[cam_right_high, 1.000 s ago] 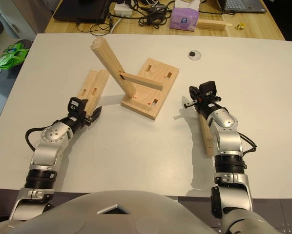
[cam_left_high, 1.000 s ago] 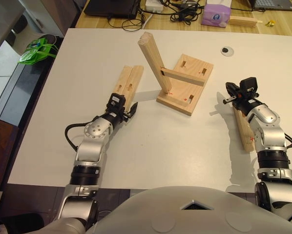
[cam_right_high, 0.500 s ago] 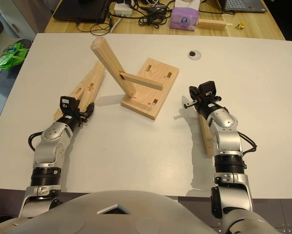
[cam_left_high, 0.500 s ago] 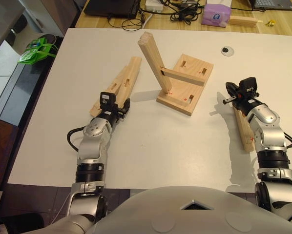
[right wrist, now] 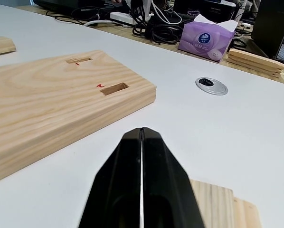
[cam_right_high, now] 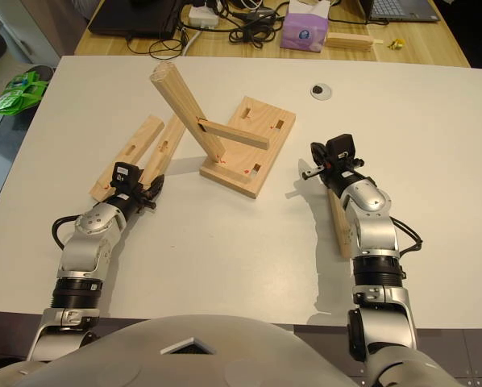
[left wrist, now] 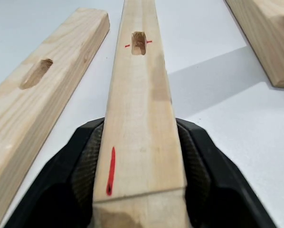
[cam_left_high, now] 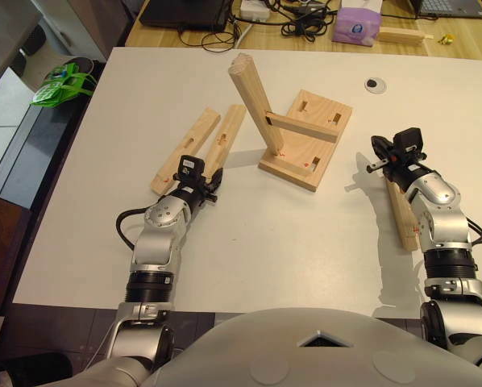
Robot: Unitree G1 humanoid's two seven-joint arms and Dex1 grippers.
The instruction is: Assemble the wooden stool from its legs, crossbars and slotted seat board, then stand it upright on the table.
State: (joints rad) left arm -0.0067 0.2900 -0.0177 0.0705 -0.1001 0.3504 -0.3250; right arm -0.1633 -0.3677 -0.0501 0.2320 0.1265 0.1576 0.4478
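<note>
Nearest, the left fingers are closed on the end of a pale, square-sectioned wooden leg, one black pad against each side face. A red stroke marks the gripped end, and a red-ticked mortise hole opens farther along. The leg lies flat on the white bench. Its long axis runs away from the fingers and rightward, passing to the left of the slotted pine seat board. A second loose mortised leg lies just beside it on the outer side, roughly parallel and not touching.

On the robot's right, the right fingers are pressed together with nothing between them. A third wooden leg lies on the bench alongside that forearm.

Farther out, the seat board rests flat with its slots up, smooth-grained and rounded at the edge. A fourth leg stands tilted at its near left corner and meets a short wooden crossbar. The board sits between the two arms, ahead and to the right of the held leg. Seating that leg will probably mean raising it on end over a free slot.

Farthest are a round grey grommet and a purple tissue box.
</note>
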